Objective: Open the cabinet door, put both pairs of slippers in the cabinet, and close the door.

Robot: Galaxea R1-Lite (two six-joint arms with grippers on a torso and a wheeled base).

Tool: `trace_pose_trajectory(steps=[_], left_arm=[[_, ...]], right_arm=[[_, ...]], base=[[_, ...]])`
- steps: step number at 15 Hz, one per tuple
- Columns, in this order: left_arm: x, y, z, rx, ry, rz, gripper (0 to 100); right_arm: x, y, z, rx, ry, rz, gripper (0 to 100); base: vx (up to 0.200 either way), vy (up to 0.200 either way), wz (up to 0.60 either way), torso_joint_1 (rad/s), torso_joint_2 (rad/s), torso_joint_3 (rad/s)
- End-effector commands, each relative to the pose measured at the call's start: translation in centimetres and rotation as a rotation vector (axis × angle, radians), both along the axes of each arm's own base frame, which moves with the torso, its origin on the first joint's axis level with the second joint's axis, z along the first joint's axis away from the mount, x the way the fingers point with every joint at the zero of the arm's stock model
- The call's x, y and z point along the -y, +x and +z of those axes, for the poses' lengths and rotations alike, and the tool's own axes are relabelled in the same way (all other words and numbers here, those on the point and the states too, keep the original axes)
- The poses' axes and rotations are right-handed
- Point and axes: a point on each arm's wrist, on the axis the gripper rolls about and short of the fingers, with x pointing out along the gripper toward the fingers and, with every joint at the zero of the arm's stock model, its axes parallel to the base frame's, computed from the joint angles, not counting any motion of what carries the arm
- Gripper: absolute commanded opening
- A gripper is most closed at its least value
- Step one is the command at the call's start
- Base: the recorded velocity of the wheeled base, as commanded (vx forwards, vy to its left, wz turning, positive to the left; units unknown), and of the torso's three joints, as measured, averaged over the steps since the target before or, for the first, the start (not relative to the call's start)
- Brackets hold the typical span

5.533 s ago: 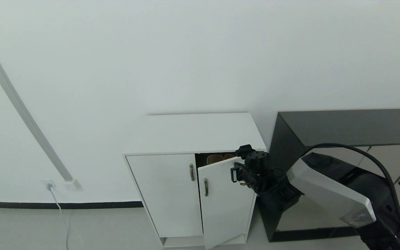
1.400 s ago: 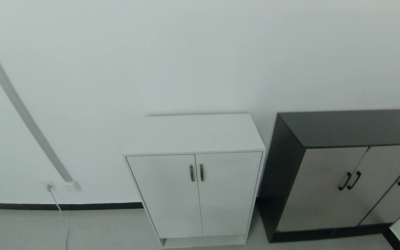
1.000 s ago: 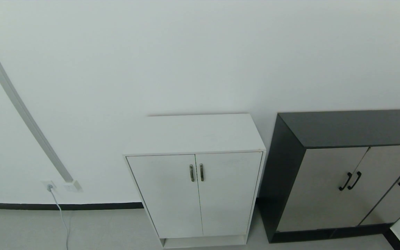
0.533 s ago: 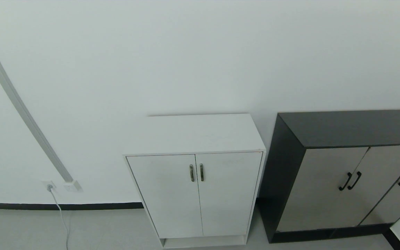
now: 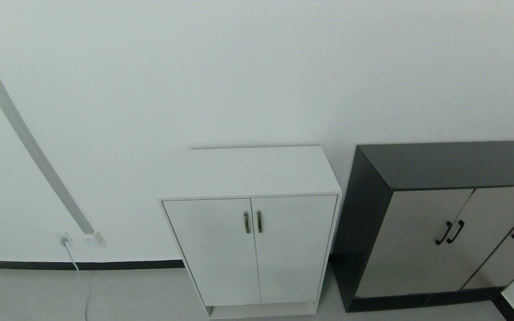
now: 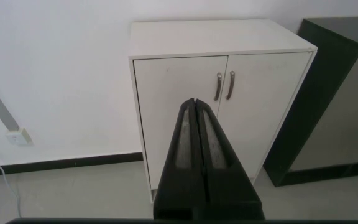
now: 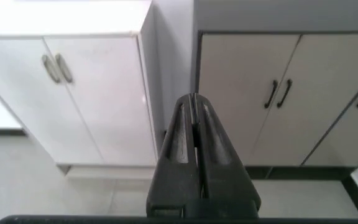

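Where the white cabinet [image 5: 248, 171] stands on the floor [image 5: 38, 294] against the wall [image 5: 239, 67], both of its doors [image 5: 214, 249] are shut flush. Their two slim metal handles [image 5: 252, 221] are upright, side by side at the central seam. Its top is flat and plain, and a shallow recess runs under the doors at the base. Just beside it, on the robot's right, stands a black cabinet [image 5: 444, 162] with grey fronts and dark curved pulls. The head view takes in the wall to the left of the white cabinet, where a pale conduit [image 5: 25, 133] slants down to a socket [image 5: 63, 239] and a cable [image 5: 80, 281] drops from it to the floor. The left wrist view faces the white cabinet's front, with the left pincer [image 6: 195, 102] in the foreground, its two fingers pressed together on nothing, well apart from the doors. The right wrist view brings up the narrow gap between the two cabinets and the black cabinet's dark plinth. There the right pincer [image 7: 194, 96] is likewise pressed together, empty and apart from both.
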Motion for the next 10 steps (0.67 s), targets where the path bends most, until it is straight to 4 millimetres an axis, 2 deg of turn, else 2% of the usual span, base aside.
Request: trace_pose_trajectory(steps=[1, 2, 10], left_arm=[[0.0, 0.01, 0.0, -0.001, 0.0, 0.0, 0], [0.0, 0.01, 0.0, -0.001, 0.0, 0.002, 0], [0.0, 0.01, 0.0, -0.001, 0.003, 0.002, 0]], right_arm=[[0.04, -0.23, -0.03, 0.034, 0.022, -0.023, 0], [0.06, -0.23, -0.02, 0.035, 0.078, -0.033, 0], [0.17, -0.24, 0.03, 0.041, 0.08, -0.082, 0]], base=[[0.0, 0.0, 0.0, 0.0, 0.0, 0.0], [0.0, 0.0, 0.0, 0.0, 0.0, 0.0], [0.0, 0.0, 0.0, 0.0, 0.0, 0.0]])
